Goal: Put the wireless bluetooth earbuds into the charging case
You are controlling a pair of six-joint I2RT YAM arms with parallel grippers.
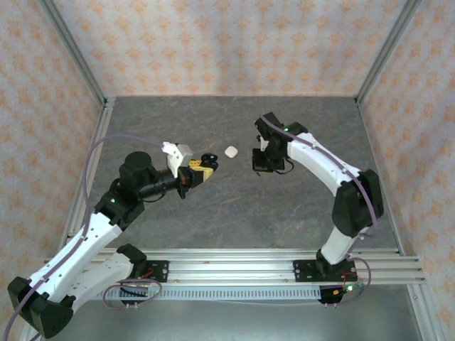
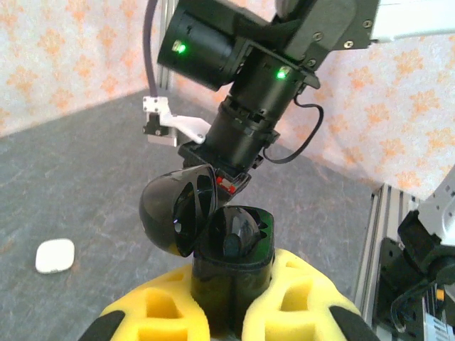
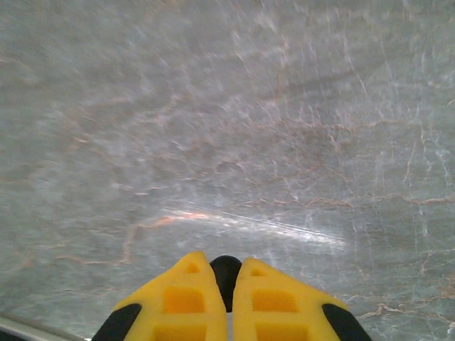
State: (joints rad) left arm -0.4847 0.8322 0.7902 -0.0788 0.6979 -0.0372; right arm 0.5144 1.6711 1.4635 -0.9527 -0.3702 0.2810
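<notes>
Left end effector [image 1: 201, 169] clamps black case [image 2: 234, 256] upright, lid [image 2: 174, 213] open, presenting its interior. Right end effector [image 1: 264, 168], frame centre-right, pinches black earbud [image 3: 226, 271], evidently for insertion.

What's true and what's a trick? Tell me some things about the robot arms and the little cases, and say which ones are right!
1. The left gripper holds a black charging case. True.
2. That case's lid is shut. False: it is flipped open.
3. A white case lies on the table, apart from both grippers. True.
4. The right gripper is wide open and empty. False: its fingers are nearly together, pinching what looks like a small black earbud.
</notes>
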